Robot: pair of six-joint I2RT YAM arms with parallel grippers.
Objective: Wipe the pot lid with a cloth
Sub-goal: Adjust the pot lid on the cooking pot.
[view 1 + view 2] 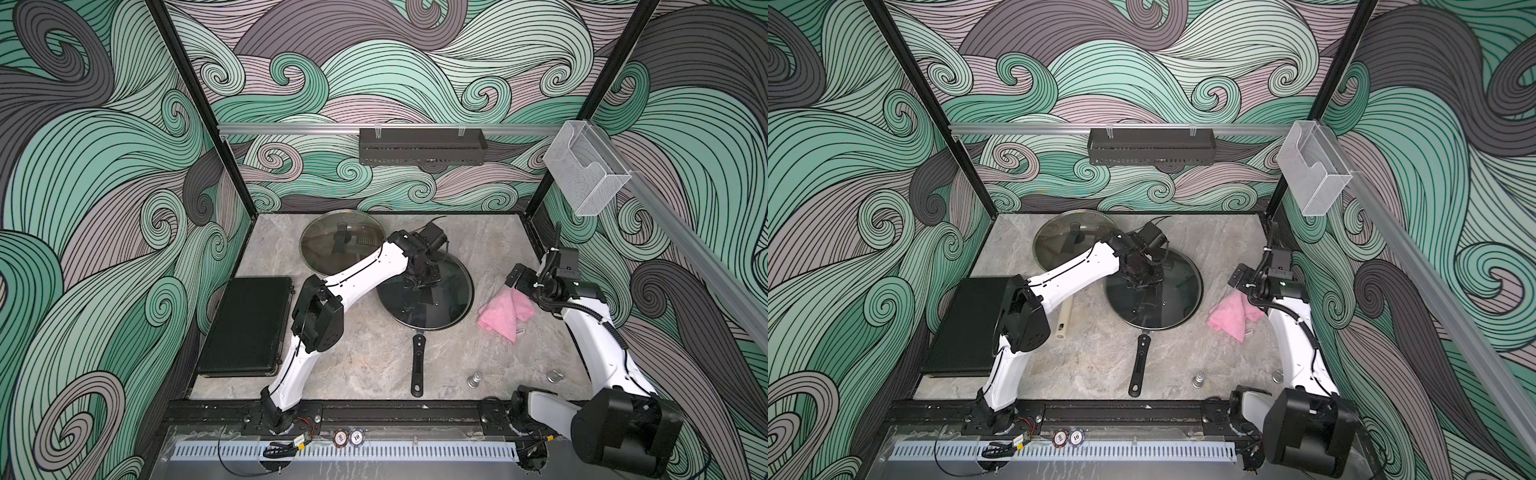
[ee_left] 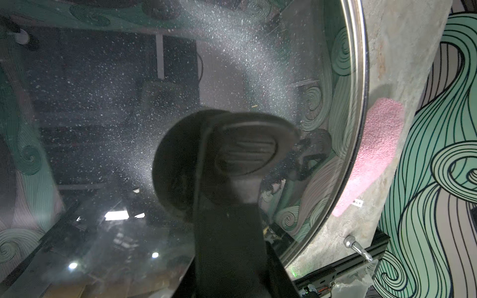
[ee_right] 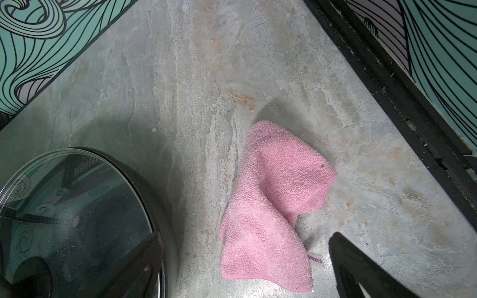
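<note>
A round glass pot lid (image 1: pixel 440 303) lies on a black frying pan at the middle of the table, its glass speckled with white spots (image 2: pixel 129 108). My left gripper (image 1: pixel 419 286) reaches down onto its centre and is shut on the lid's black handle (image 2: pixel 242 154), which runs between the fingers in the left wrist view. The pink cloth (image 1: pixel 505 313) lies crumpled on the table to the right of the pan (image 3: pixel 271 206). Just above its far edge hangs my right gripper (image 1: pixel 517 277), open and holding nothing; one black finger (image 3: pixel 361 271) shows beside the cloth.
A second glass lid (image 1: pixel 343 243) rests at the back left. The pan's long handle (image 1: pixel 417 365) points toward the front edge. A flat black case (image 1: pixel 249 326) lies at the left, a beige tube (image 1: pixel 1064 322) under the left arm, two small metal weights (image 1: pixel 475 379) (image 1: pixel 555 376) near the front right.
</note>
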